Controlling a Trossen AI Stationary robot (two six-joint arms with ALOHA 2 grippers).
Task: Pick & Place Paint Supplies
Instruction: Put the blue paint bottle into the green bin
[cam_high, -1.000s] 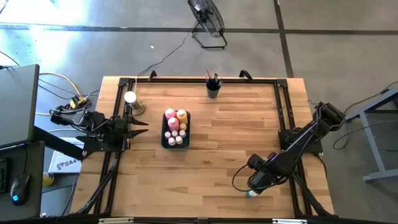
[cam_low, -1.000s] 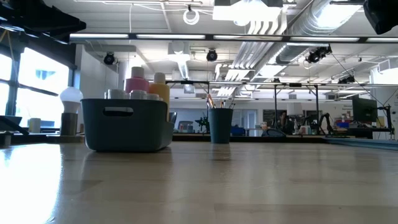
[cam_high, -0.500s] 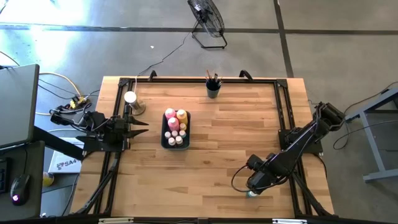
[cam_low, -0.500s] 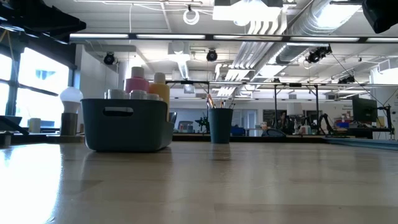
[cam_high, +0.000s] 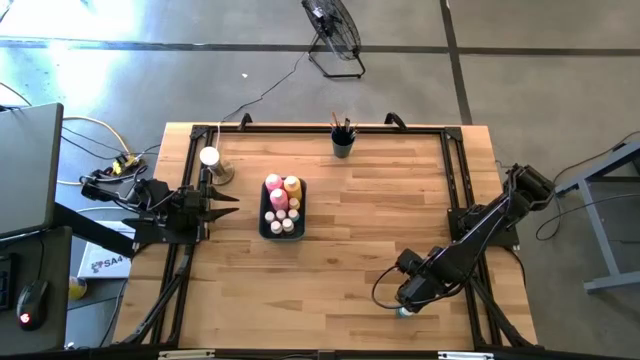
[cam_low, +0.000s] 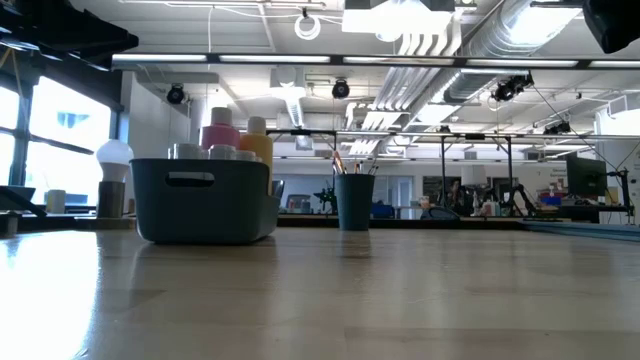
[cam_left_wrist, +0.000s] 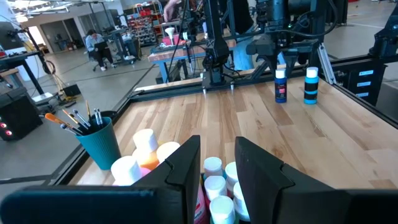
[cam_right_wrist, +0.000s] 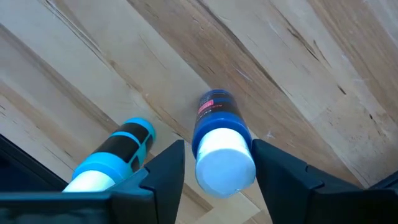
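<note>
At the table's left edge the left gripper (cam_high: 222, 205) waits beside the dark rectangular bin (cam_high: 264, 226) of tall pink (cam_high: 273, 184) and yellow squeeze bottles (cam_high: 292, 185) and small white-capped paint bottles (cam_high: 282, 219); whether its narrowly gapped fingers (cam_left_wrist: 186, 163) count as parted I cannot tell. Farther back stands a teal cup of thin dark-handled paintbrushes (cam_high: 343, 140). Near the front right corner the right gripper (cam_right_wrist: 214, 167) hangs over an upright dark blue white-capped paint bottle (cam_right_wrist: 221, 148), its fingers spread either side without touching, with a light blue bottle (cam_right_wrist: 115, 157) just beside.
</note>
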